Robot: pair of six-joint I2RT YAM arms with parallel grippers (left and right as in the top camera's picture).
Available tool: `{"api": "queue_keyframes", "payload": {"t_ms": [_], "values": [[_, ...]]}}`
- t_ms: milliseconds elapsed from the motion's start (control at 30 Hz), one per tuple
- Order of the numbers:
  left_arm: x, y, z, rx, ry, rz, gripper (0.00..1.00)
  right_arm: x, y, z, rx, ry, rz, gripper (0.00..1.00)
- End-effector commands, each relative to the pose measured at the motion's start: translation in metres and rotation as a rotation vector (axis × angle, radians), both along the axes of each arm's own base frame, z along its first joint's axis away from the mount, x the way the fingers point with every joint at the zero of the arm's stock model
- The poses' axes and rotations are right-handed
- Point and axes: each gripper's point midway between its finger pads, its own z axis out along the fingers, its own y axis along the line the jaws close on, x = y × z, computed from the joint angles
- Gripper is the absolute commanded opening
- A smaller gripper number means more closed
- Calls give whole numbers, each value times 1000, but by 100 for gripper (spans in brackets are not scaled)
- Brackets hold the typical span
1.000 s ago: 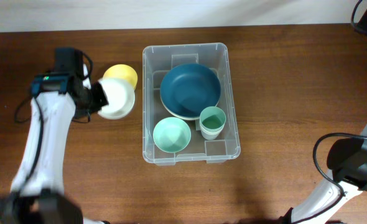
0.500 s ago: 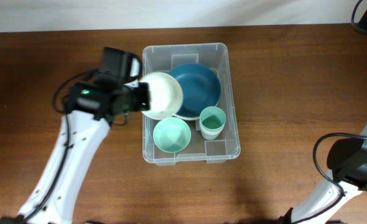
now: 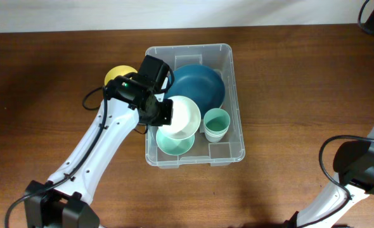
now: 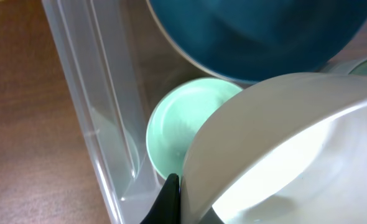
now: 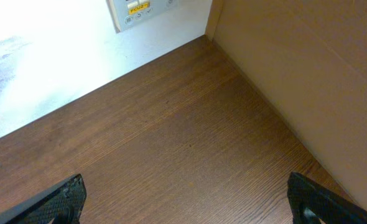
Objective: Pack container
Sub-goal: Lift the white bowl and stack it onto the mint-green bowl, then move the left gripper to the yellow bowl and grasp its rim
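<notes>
The wooden table (image 3: pixel 288 82) carries the container (image 3: pixel 236 76), a clear plastic rectangular bin standing upright at the centre of the overhead view, long axis running 12 to 6 o'clock.

Contents and nearby items, by size:

1. The dark blue bowl (image 3: pixel 203 85) fills the 12 o'clock half of the container and sits mouth up.
2. The white bowl (image 3: pixel 186 116) is inside the container outline, toward 9 o'clock of its centre. It overlaps the 6 o'clock edge of the dark blue bowl and the 12 o'clock edge of the mint bowl. The left gripper (image 3: pixel 164 113) is clenched on the white bowl's rim at the bowl's 9 o'clock side. Contact between the white bowl and the items beneath cannot be determined.
3. The mint bowl (image 3: pixel 174 145) sits in the 7 o'clock corner, mouth up, close to the container wall.
4. The yellow bowl (image 3: pixel 116 75) stands on the table outside the container, at 10 o'clock, partly covered by the left arm.
5. The mint cup (image 3: pixel 216 123) stands upright at 4 o'clock inside the container, just beside the white bowl.

The right gripper (image 5: pixel 186 202) is released, fingers spread wide, holding nothing, over bare table well apart from the container.
</notes>
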Motion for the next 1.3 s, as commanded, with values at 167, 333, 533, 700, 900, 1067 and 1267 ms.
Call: {"api": "queue_keyframes", "payload": {"t_ms": [167,333,533,700,900,1067,1267], "values": [[-8,-3,0,-22,34,-3,16,-1,-2,11,-16,-23,-13,99],[-7,-2,2,-23,31,1,30,-1,-2,11,-16,-23,-13,99],[5,10,11,-1,-9,36,31,-1,-2,11,-16,-23,-13,99],[33,51,24,24,-79,158,31,-1,-2,11,-16,-23,-13,99],[72,115,35,-18,-180,394,31,-1,-2,11,-16,-23,-13,99],[103,157,34,-51,-259,518,66,-1,-2,11,-16,-23,-13,99],[123,176,-11,-92,-181,616,68,-1,-2,11,-16,-23,-13,99]]}}
